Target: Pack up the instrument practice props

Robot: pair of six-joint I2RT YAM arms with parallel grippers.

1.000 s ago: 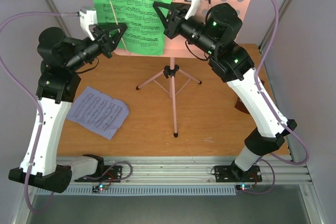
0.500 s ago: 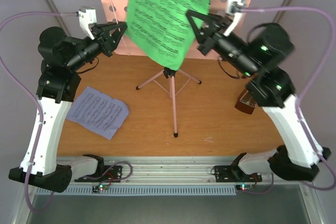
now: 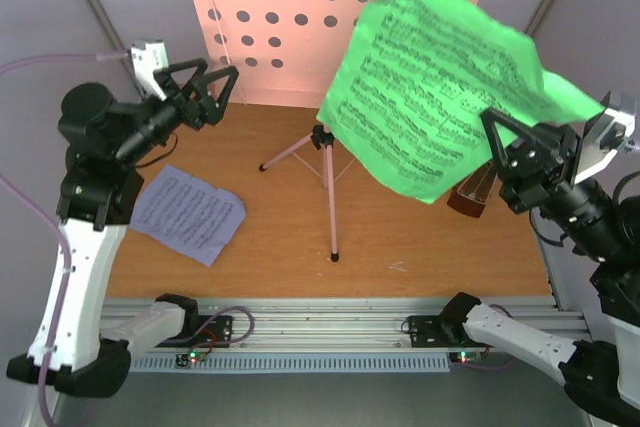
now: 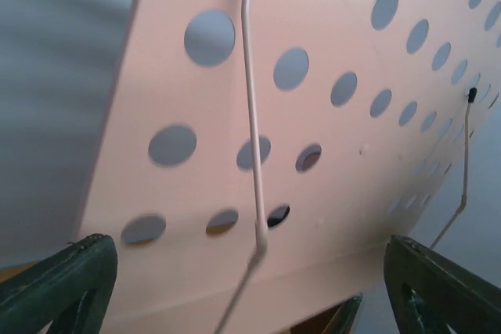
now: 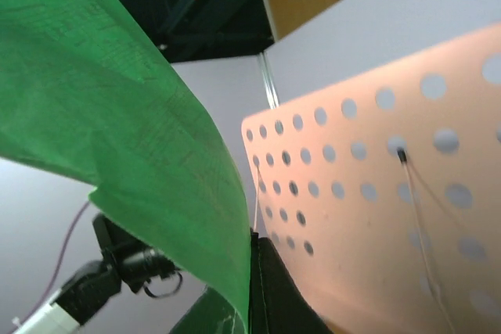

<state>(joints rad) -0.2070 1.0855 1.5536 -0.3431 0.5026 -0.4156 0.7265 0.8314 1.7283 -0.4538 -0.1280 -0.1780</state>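
The right tool (image 3: 500, 137), at the right of the overhead view, is clamped on the lower edge of the green sheet (image 3: 440, 97). The sheet hangs in the air, clear of the stand, over the right half of the worktop (image 3: 400, 247).

The left tool (image 3: 222, 82), at upper left, stands wide with nothing between its jaws, just beside the left edge of the pink stand (image 3: 290, 17).

We judge the task to be at an early stage:
- The green sheet is off the stand but not stowed.
- The lavender sheet (image 3: 190, 212) lies at lower left.
- The metronome (image 3: 470, 197) sits partly hidden beneath the green sheet.
- The stand is upright on its tripod.

We see no container.
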